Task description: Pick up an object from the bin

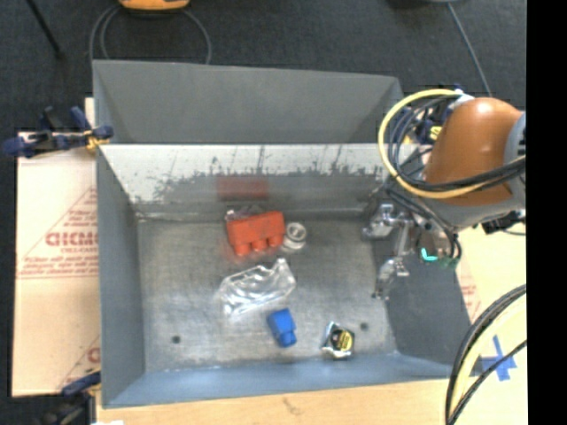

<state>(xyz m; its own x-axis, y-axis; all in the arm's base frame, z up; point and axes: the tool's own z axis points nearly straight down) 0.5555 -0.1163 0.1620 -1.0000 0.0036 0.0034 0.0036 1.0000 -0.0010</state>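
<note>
Camera view, looking down. Grey metal bin with sloped walls and a scuffed floor. Entering from the right: arm with orange cover and looped cables at the wrist. Gripper low over the right part of the floor, close to the right wall, roughly midway between far and near walls. Fingers spread apart, one farther and one nearer, with bare grey floor between them; gripping nothing, touching none of the loose things. Five loose things recorded, all left of the gripper. Orange block at far centre, close to the foot of the far wall, lying slightly askew. Small pale ring just beside the block's right end; whether touching, cannot tell. Not far from the gripper on its left, yet clear of it. Crumpled clear plastic bag at mid-floor, just nearer than the block. Small blue piece at the bag's near edge, touching or nearly so. Small black-and-yellow item by the near wall, right of the blue piece, nearer than the gripper and somewhat to its left, apart from it; kind: cannot tell.
</note>
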